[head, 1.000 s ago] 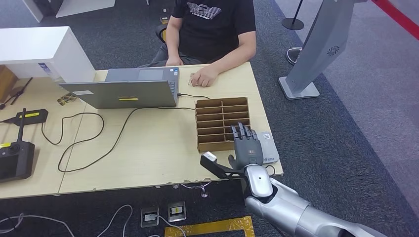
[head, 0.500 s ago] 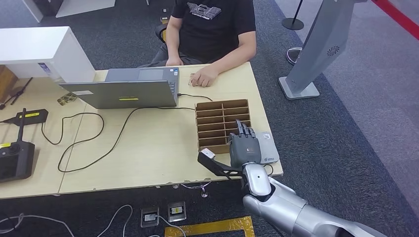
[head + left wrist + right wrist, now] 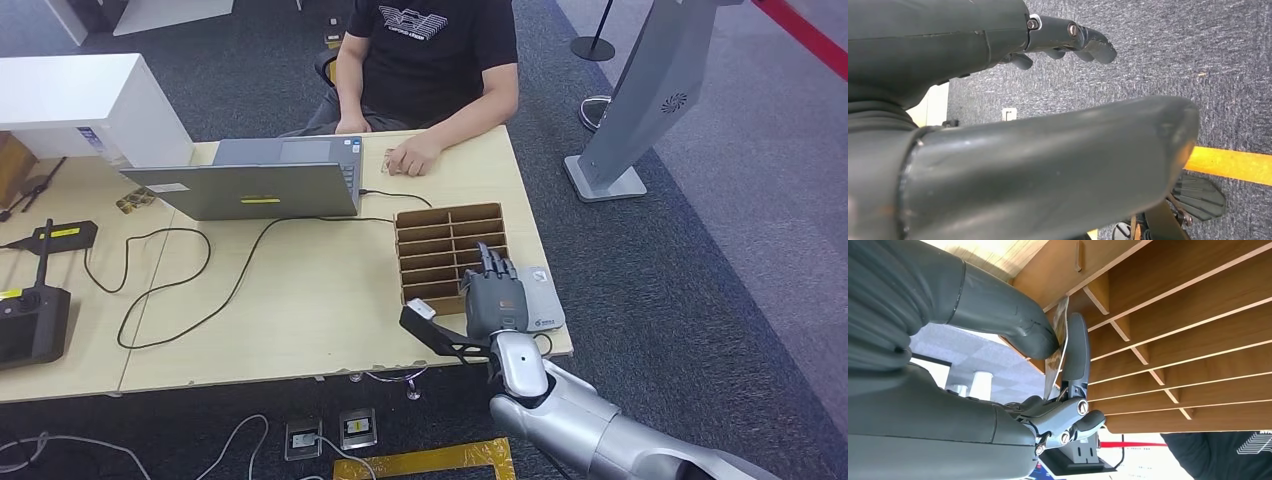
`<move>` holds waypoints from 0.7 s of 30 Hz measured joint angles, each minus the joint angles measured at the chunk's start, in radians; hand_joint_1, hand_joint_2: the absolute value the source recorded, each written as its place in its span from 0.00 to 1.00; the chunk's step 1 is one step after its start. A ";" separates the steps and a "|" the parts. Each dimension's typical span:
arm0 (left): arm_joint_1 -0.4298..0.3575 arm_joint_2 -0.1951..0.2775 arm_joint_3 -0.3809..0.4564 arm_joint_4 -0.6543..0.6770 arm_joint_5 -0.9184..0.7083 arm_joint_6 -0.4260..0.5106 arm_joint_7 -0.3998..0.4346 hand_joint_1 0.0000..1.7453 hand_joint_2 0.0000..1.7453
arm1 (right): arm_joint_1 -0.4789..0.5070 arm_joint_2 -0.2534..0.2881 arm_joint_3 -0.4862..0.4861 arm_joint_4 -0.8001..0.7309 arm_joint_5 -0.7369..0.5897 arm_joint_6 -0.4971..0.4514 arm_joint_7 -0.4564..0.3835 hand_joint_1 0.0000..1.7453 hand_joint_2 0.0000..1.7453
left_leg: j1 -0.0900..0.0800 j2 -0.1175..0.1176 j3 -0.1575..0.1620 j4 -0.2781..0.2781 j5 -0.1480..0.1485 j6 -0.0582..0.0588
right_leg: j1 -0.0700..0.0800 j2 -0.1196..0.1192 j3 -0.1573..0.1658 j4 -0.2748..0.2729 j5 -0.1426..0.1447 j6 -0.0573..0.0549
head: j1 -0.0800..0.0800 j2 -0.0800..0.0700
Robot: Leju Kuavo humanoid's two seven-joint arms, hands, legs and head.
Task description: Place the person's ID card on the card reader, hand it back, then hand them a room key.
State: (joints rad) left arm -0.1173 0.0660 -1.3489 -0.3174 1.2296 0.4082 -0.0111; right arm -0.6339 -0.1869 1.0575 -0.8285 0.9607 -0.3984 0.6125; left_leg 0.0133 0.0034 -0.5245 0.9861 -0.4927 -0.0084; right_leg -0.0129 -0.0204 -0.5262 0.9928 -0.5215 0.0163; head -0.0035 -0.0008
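Observation:
My right hand (image 3: 495, 297) sits at the near right corner of the wooden slotted card box (image 3: 450, 250). In the right wrist view the thumb and a finger pinch a thin card (image 3: 1058, 345) at the edge of the box's slots (image 3: 1178, 315); its print is too blurred to read. The flat grey card reader (image 3: 541, 300) lies on the table just right of the box, partly under my hand. My left hand (image 3: 978, 50) hangs over the dark carpet with fingers apart, holding nothing. The person's hand (image 3: 412, 158) rests on the far side of the table.
A person in a black shirt (image 3: 430, 50) sits across the table. A grey laptop (image 3: 250, 185) with a black cable (image 3: 240, 280) stands left of the box. Black devices (image 3: 35, 310) lie at the far left. A grey stand (image 3: 640, 100) rises beside the table's right end.
My right hand's fingers, spread over the box a second ago, have curled in, and the hand has edged slightly left. The person has not moved.

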 joint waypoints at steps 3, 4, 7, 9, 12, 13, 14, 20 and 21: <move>0.000 0.000 0.000 0.000 0.000 0.000 0.000 0.00 0.00 | 0.000 0.000 0.000 0.002 0.016 -0.009 0.009 1.00 1.00 | 0.000 0.000 0.000 0.000 0.000 0.000 | 0.000 0.000 0.000 0.000 0.000 0.000 | 0.000 0.000; 0.000 0.000 0.000 0.000 0.000 0.000 0.000 0.00 0.00 | 0.000 -0.001 0.000 0.001 0.033 -0.016 0.014 1.00 1.00 | 0.000 0.000 0.000 0.000 0.000 0.000 | 0.000 0.000 0.000 0.000 0.000 0.000 | 0.000 0.000; 0.000 0.000 0.000 0.000 -0.002 0.002 0.000 0.00 0.00 | -0.003 -0.005 -0.001 -0.024 0.120 -0.047 0.026 1.00 1.00 | 0.000 0.000 0.000 0.000 0.000 0.000 | 0.000 0.000 0.000 0.000 0.000 0.000 | 0.000 0.000; 0.000 0.000 0.000 0.000 -0.004 0.004 0.000 0.00 0.00 | -0.009 -0.012 -0.005 -0.075 0.212 -0.063 0.029 1.00 1.00 | 0.000 0.000 0.000 0.000 0.000 0.000 | 0.000 0.000 0.000 0.000 0.000 0.000 | 0.000 0.000; 0.000 0.000 0.000 0.000 -0.011 0.007 -0.005 0.00 0.00 | -0.028 -0.023 -0.023 -0.187 0.330 -0.062 0.030 1.00 1.00 | 0.000 0.000 0.000 0.000 0.000 0.000 | 0.000 0.000 0.000 0.000 0.000 0.000 | 0.000 0.000; 0.000 0.000 0.000 0.000 -0.013 0.006 -0.010 0.00 0.00 | -0.033 -0.027 -0.032 -0.228 0.355 -0.058 0.030 1.00 1.00 | 0.000 0.000 0.000 0.000 0.000 0.000 | 0.000 0.000 0.000 0.000 0.000 0.000 | 0.000 0.000; 0.000 0.000 0.000 0.000 -0.016 0.006 -0.014 0.00 0.00 | -0.036 -0.030 -0.040 -0.266 0.372 -0.054 0.030 1.00 1.00 | 0.000 0.000 0.000 0.000 0.000 0.000 | 0.000 0.000 0.000 0.000 0.000 0.000 | 0.000 0.000; 0.000 0.001 0.000 0.000 -0.033 -0.006 -0.020 0.00 0.00 | -0.039 -0.051 -0.068 -0.420 0.395 -0.030 0.030 1.00 1.00 | 0.000 0.001 0.000 0.000 0.000 0.000 | 0.000 0.001 0.000 0.000 0.000 0.000 | 0.000 0.000; 0.000 0.002 0.000 0.000 -0.034 -0.008 -0.020 0.00 0.00 | -0.038 -0.054 -0.072 -0.432 0.392 -0.028 0.030 1.00 1.00 | 0.000 0.001 0.000 0.000 0.000 0.000 | 0.000 0.001 0.000 0.000 0.000 0.000 | 0.000 0.000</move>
State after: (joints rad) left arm -0.1172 0.0675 -1.3489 -0.3174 1.1953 0.4003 -0.0313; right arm -0.6716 -0.2407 0.9859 -1.2606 1.3526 -0.4264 0.6428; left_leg 0.0134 0.0041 -0.5241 0.9864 -0.4925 -0.0085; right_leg -0.0128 -0.0194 -0.5263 0.9929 -0.5212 0.0161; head -0.0034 -0.0008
